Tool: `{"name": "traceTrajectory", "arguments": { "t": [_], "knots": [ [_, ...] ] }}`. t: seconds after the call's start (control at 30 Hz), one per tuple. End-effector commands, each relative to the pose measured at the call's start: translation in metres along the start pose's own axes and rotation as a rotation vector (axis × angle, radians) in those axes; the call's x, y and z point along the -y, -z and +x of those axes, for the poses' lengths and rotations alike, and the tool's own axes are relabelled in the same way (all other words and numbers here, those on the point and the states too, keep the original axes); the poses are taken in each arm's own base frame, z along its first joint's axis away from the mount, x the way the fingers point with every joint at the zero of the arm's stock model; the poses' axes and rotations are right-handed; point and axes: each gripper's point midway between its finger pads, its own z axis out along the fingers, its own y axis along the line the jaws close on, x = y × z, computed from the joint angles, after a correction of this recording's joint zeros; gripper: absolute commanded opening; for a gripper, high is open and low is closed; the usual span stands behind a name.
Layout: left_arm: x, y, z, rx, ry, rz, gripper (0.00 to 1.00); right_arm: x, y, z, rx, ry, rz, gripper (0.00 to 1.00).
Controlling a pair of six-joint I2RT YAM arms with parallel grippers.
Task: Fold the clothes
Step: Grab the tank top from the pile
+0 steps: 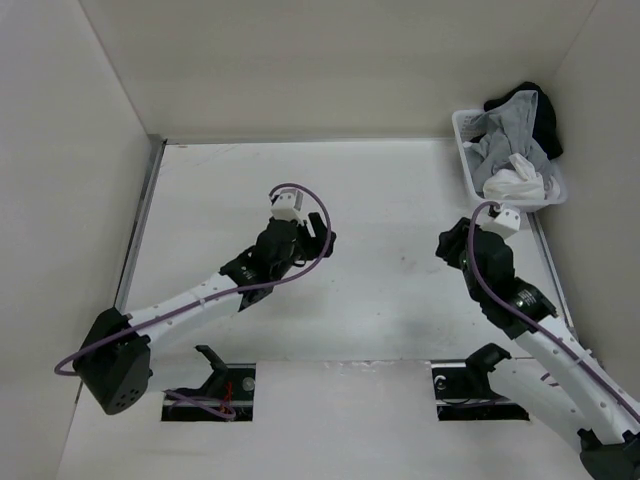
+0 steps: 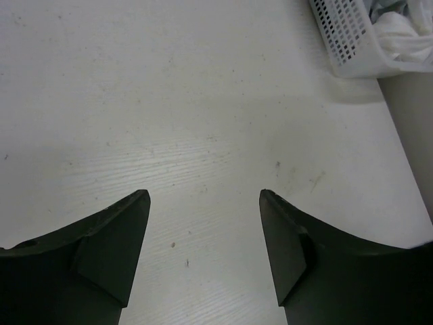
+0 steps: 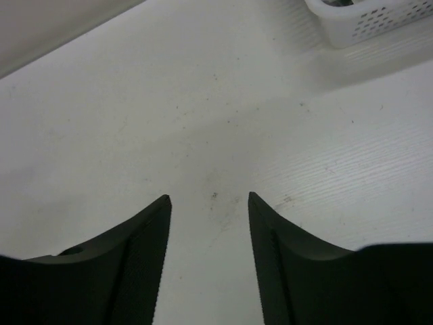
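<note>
Since the white garment (image 1: 512, 183) still lies bunched in the basket (image 1: 465, 155) at the far right corner, with a grey garment (image 1: 497, 145) and a black garment (image 1: 548, 120) piled behind it, folding is judged not yet begun; the fetch step is in hand. The left gripper (image 2: 203, 196) is held wide open over bare table, nothing gripped. The right gripper (image 3: 208, 198) is likewise parted and empty, near the basket. Next, the white piece would need to be pinched out, likely by the right arm, without snagging the others, then spread flat. The table (image 1: 380, 300) is white, faintly grained and speckled; plain white walls (image 1: 300, 70) are set on three sides.
</note>
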Motion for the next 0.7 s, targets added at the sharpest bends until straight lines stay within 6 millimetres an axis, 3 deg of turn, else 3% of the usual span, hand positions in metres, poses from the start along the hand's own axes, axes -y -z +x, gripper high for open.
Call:
{"name": "traceTrajectory", "arguments": {
  "t": [0.0,0.23,0.3,0.4,0.47,0.57,0.67],
  "knots": [
    [0.011,-0.011,-0.015,0.028,0.006,0.021,0.65,-0.011,-0.002,-0.026,0.091,-0.042,-0.054,0.51],
    [0.021,-0.019,0.0,0.056,-0.011,0.086,0.62,-0.002,-0.03,-0.044,0.117,-0.092,0.014,0.06],
    [0.026,-0.019,0.005,0.069,-0.026,0.119,0.48,0.014,-0.047,-0.054,0.124,-0.096,0.1,0.01],
    [0.03,-0.018,0.016,0.076,-0.056,0.157,0.15,0.046,-0.072,-0.079,0.155,-0.128,0.237,0.01],
    [0.032,-0.016,0.021,0.071,-0.048,0.17,0.08,0.081,-0.089,-0.106,0.205,-0.173,0.353,0.03],
    [0.036,-0.01,0.026,0.066,-0.059,0.189,0.13,0.137,-0.118,-0.135,0.248,-0.231,0.504,0.15],
    [0.036,-0.006,0.026,0.083,-0.053,0.202,0.34,0.178,-0.148,-0.153,0.245,-0.262,0.597,0.38]
  ]
}}
